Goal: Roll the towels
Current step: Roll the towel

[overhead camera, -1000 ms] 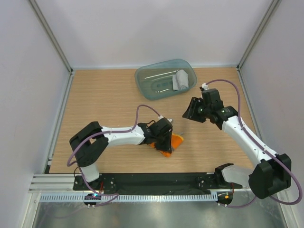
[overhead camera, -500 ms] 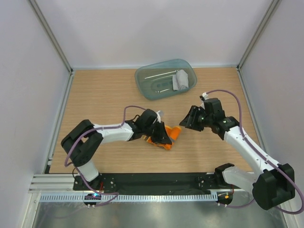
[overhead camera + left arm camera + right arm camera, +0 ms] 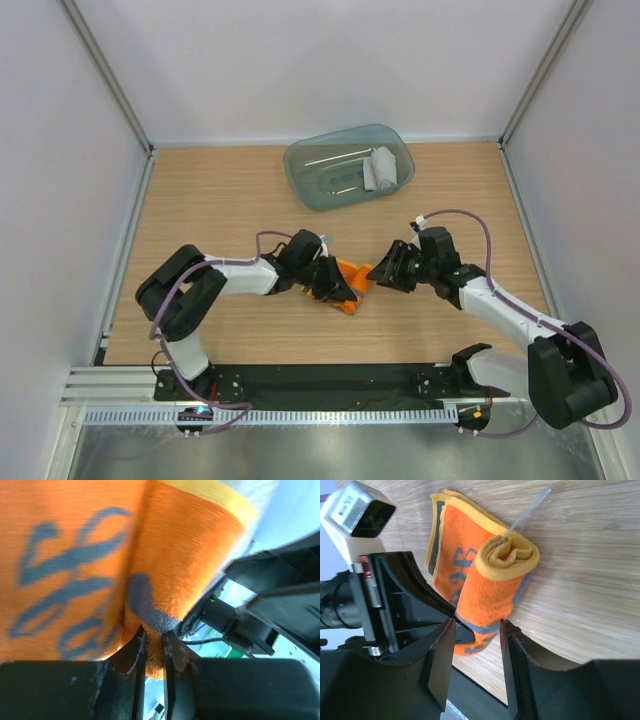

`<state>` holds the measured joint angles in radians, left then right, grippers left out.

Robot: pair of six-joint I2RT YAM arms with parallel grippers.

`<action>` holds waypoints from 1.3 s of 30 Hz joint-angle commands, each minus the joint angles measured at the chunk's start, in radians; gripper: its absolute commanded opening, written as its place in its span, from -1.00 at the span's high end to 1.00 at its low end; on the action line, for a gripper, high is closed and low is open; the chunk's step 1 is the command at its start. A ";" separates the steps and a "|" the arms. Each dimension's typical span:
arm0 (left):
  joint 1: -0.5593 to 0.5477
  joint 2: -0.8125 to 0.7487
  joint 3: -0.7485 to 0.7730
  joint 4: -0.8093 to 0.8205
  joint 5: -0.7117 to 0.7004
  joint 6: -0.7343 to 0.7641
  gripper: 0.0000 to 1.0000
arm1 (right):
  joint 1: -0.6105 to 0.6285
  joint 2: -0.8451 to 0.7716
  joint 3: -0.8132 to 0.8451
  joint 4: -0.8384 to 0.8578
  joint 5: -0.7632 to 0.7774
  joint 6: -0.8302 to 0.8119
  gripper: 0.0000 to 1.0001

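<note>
Starting at 9 o'clock: got the left gripper (image 3: 337, 289) pinched narrow on the orange towel (image 3: 355, 277), nipping a fold of its edge in the wrist view. Found that towel on the table (image 3: 220, 200) around the middle, roughly 6 o'clock from the tray (image 3: 310, 165), rolled up at one end with a flat tail left over.

Over at 3 o'clock of the towel: spotted the right gripper (image 3: 384, 272) about half open, straddling the rolled end, no obvious squeeze yet. Was hanging well apart toward 1 o'clock a second ago, so just dropped in and closed the gap. Also swung the left arm round and nudged the towel a touch toward 11 compared with before.

Probably means a two-handed tidy or a handoff of the roll, not a finished job.

Leaves the grey towel (image 3: 381, 168) bundled in the tray at 12 o'clock, same spot as earlier. Can't tell how neatly rolled.
</note>
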<state>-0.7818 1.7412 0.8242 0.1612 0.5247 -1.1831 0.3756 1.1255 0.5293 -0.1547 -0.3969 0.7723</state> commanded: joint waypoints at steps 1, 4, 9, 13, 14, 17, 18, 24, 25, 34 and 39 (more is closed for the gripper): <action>0.015 0.037 -0.028 0.027 0.040 -0.041 0.99 | 0.017 0.036 -0.011 0.145 -0.019 0.033 0.05; 0.021 0.066 -0.037 0.064 0.054 -0.064 1.00 | 0.028 0.072 -0.015 0.188 -0.014 0.041 0.07; 0.030 0.081 -0.031 0.080 0.066 -0.073 1.00 | 0.045 0.125 -0.014 0.244 -0.011 0.042 0.24; 0.039 0.096 -0.005 0.032 0.078 -0.047 1.00 | 0.062 0.178 -0.011 0.316 -0.013 0.048 0.45; 0.042 0.098 -0.004 0.028 0.081 -0.047 1.00 | 0.068 0.206 -0.008 0.325 -0.010 0.048 0.49; 0.052 0.100 -0.005 0.024 0.090 -0.044 0.99 | 0.072 0.273 0.000 0.359 -0.003 0.047 0.53; 0.053 0.100 -0.005 0.023 0.092 -0.041 0.99 | 0.071 0.292 0.000 0.378 -0.002 0.045 0.53; 0.061 0.086 0.018 -0.075 0.084 0.026 0.99 | 0.071 0.424 0.003 0.449 0.004 0.036 0.59; 0.061 0.083 0.019 -0.092 0.077 0.039 0.99 | 0.072 0.436 0.001 0.455 0.007 0.038 0.60; 0.061 0.043 0.023 -0.244 0.029 0.140 0.85 | 0.071 0.514 0.014 0.434 0.067 0.012 0.63; 0.062 -0.008 0.012 -0.317 -0.037 0.210 0.72 | 0.072 0.534 0.026 0.414 0.079 0.005 0.67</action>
<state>-0.7174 1.7752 0.8478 0.0048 0.5259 -1.0607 0.4519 1.6096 0.5556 0.3267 -0.4549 0.8238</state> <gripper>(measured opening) 0.146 0.169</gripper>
